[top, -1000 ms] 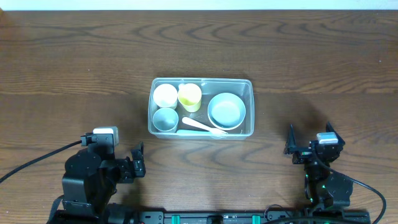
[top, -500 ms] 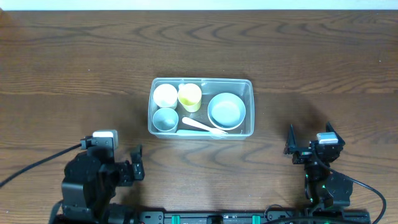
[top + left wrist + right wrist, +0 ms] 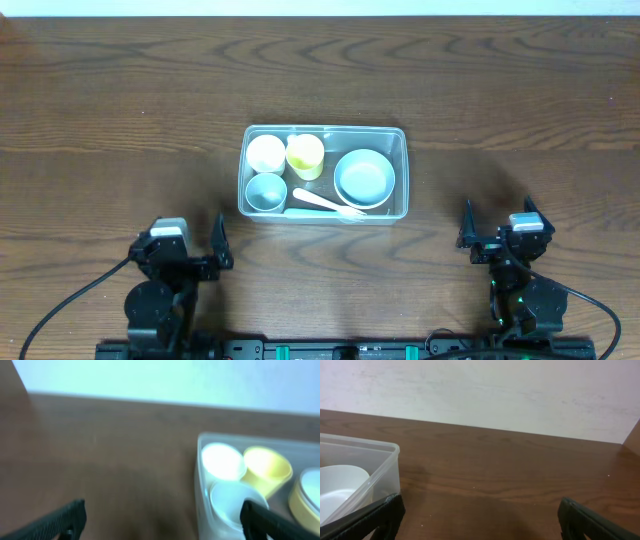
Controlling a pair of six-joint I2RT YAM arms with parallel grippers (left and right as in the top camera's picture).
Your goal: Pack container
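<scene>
The container (image 3: 322, 130) looks fully packed, job seemingly done. My left gripper (image 3: 160, 525) and right gripper (image 3: 480, 520) rest spread apart, empty.

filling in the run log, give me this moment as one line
container: holds cups, bowl, utensil | left gripper: open, empty | right gripper: open, empty

Two black robot arms at the lower edge of the frame, left arm (image 3: 160, 292) and right arm (image 3: 522, 285), each capped by a pale grey camera block (image 3: 168, 229) and trailing a black cable (image 3: 60, 298); the fingers (image 3: 370, 515) are black too.
</scene>
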